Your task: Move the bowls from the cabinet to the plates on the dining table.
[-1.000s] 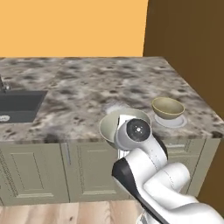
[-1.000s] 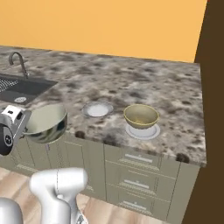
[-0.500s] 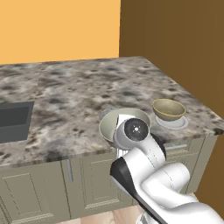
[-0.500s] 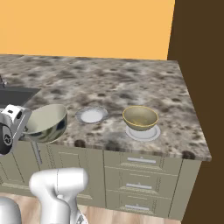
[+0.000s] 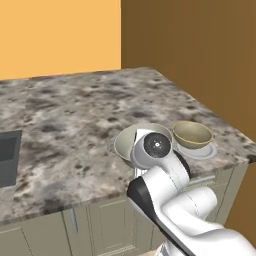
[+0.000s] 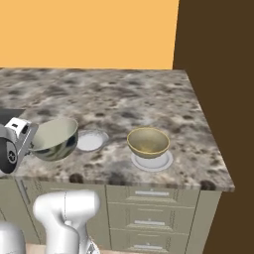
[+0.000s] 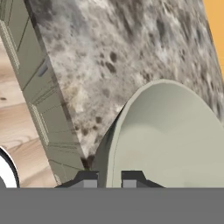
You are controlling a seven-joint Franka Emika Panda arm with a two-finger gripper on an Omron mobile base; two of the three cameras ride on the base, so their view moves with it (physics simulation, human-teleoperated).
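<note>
My gripper [image 7: 109, 180] is shut on the rim of the pale grey marbled bowl [image 7: 170, 131], one finger inside and one outside. It holds this bowl [image 6: 54, 138] tilted just above the front edge of the dining table [image 6: 124, 101]. Right beside the bowl lies a bare plate [image 6: 91, 141]. The olive-tan bowl [image 6: 148, 141] sits upright on the other plate [image 6: 159, 163], further right. In the left base view my wrist covers part of the held bowl [image 5: 131, 142], and the olive-tan bowl [image 5: 192, 133] rests on its plate [image 5: 205, 152] near the table's corner. The cabinet is out of view.
A dark sink [image 5: 7, 157] is cut off at the left. Grey-beige drawer fronts [image 6: 149, 208] run under the table edge, over a wooden floor [image 7: 17, 131]. A brown wall [image 6: 218, 74] stands at the right and an orange wall [image 6: 84, 30] behind.
The whole picture has shifted: the base has turned right, so the sink has slid to the left edge. The bowl stays in my gripper, now closer to the plates.
</note>
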